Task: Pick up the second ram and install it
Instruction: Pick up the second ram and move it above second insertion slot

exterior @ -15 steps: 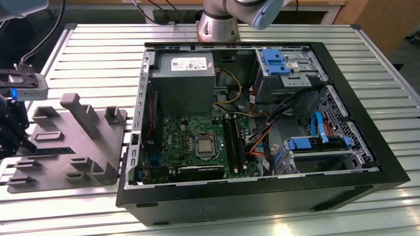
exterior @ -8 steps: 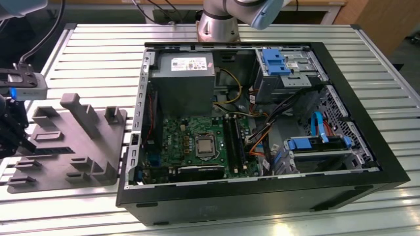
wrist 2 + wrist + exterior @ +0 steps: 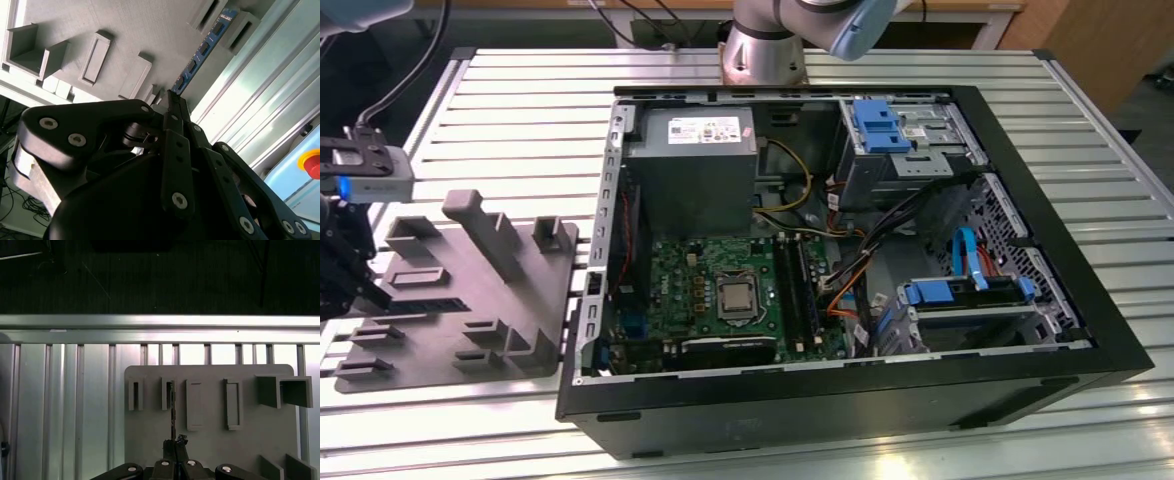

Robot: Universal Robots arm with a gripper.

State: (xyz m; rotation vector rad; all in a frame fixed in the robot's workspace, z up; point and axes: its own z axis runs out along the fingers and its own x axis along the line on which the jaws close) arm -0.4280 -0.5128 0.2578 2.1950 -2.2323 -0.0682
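Black claw (image 3: 172,97) clamps the second ram (image 3: 205,47) above the blocky gray fixture (image 3: 125,30): blue chippy face in second wrist view, edge-on in first wrist view.

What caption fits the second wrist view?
The gripper closed on the second ram, which is held on edge above the gray fixture.
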